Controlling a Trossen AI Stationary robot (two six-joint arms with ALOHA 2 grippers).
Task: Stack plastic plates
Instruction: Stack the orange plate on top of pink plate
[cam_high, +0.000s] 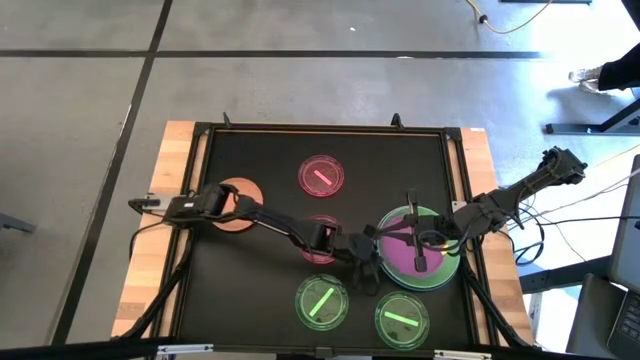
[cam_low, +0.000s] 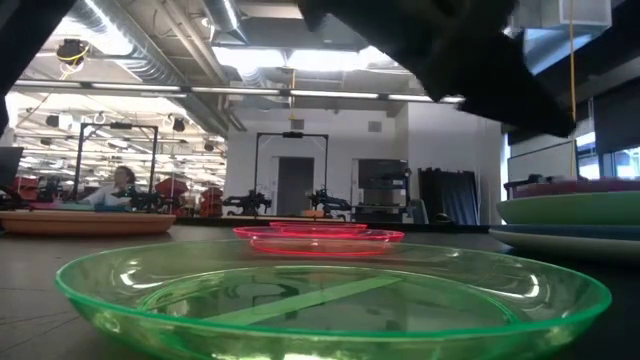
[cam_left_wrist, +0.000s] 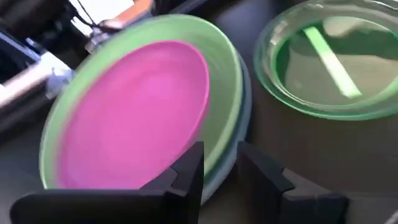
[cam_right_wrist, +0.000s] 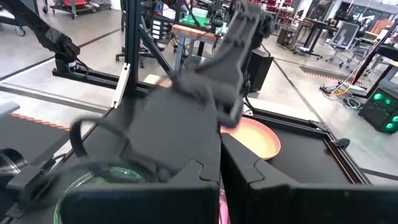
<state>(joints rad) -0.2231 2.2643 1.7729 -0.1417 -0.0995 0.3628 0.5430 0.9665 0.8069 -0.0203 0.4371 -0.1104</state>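
Observation:
A stack of large plates (cam_high: 418, 250), with purple on top, then green, then blue and white, sits at the table's right; it also shows in the low view (cam_low: 570, 215). My left gripper (cam_high: 366, 264) is open at the stack's left rim (cam_left_wrist: 227, 155). My right gripper (cam_high: 420, 255) is shut and points left over the purple plate (cam_left_wrist: 137, 112). An orange plate (cam_high: 238, 205) lies at the left. Two small pink plates (cam_high: 322, 174) (cam_high: 322, 242) and two small green plates (cam_high: 322, 301) (cam_high: 401, 316) lie flat on the mat. My left gripper stands across the stack's rim. One finger (cam_left_wrist: 186, 174) lies over the green plate's edge (cam_left_wrist: 217, 140) and the other (cam_left_wrist: 261, 180) is outside it over the mat. I cannot tell whether either one touches. My right gripper hangs over the purple plate, and I cannot tell whether it touches it.
The left arm reaches across the orange plate and the nearer pink plate. The green small plate (cam_left_wrist: 329, 59) lies close beside the stack. Wooden table edges (cam_high: 165, 230) frame the black mat. A person (cam_low: 122, 185) sits far off in the room.

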